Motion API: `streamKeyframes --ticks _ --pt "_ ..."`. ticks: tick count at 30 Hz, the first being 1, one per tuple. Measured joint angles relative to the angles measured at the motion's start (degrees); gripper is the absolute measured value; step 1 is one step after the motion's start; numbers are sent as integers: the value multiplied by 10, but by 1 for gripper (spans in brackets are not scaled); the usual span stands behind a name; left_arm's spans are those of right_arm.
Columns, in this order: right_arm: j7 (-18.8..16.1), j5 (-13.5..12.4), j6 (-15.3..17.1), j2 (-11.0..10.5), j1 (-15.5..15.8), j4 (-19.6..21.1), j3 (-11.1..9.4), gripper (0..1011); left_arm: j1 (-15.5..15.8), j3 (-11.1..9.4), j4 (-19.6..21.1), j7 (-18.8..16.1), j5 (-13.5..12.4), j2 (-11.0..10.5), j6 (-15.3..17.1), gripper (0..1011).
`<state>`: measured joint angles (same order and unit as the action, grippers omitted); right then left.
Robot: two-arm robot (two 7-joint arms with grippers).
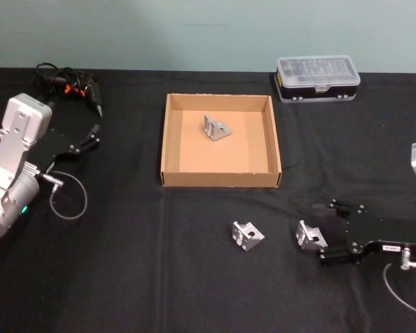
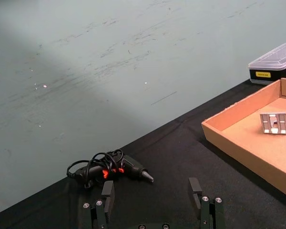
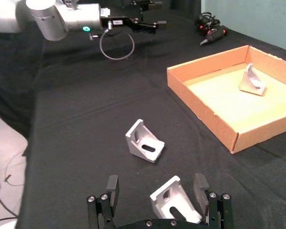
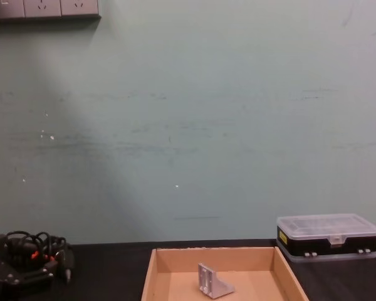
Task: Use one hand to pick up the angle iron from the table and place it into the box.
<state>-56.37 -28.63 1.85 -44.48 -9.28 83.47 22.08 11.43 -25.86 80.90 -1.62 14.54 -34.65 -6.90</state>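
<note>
**Right gripper astride an angle iron, on the near side of the box**

A pale green wall [image 4: 188, 125] closes off the far side, and the black table [image 1: 159, 277] runs up to it. Far of centre sits the tan cardboard box [image 1: 220, 179], its low near wall standing between the box floor and everything closer to me.

My left gripper [image 2: 151, 191] hangs at the far left, well apart from the box, fingers parted and holding nothing. My right gripper [image 3: 156, 183] lies low at the near right, pointing left.

A black plastic case [image 1: 317, 78] with a clear lid sits just beyond the box's far-right corner. At the far left lies a black corded tool [image 1: 73, 84] with orange marks, its cable bundled on top.

The angle iron [image 3: 174, 202] rests on the table between my right gripper's fingers, which are spread wide and not clamped on it. I cannot tell whether one finger touches it.

A second angle iron [image 1: 247, 235] lies loose just left of that, near of the box. A third angle iron [image 1: 216, 128] sits inside the box, toward its far wall.
</note>
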Motion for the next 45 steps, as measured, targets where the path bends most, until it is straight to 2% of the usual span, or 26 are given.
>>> streamKeyframes --ticks 10,16,24,36,42,45 --pt "35 26 -15 23 -25 -25 28 1004 0 0 0 0 0 0 0 1011" --pt "33 34 -16 24 -41 -32 49 1004 0 0 0 0 0 0 0 1011" --pt "31 39 -17 22 -53 -38 67 1004 0 0 0 0 0 0 0 1011" --pt "41 42 -11 14 -67 -44 86 1004 0 0 0 0 0 0 0 1011" --pt "41 41 -11 14 -66 -44 85 1004 0 0 0 0 0 0 0 1011" --pt "42 41 -11 14 -66 -44 85 951 0 0 0 0 0 0 0 1011"
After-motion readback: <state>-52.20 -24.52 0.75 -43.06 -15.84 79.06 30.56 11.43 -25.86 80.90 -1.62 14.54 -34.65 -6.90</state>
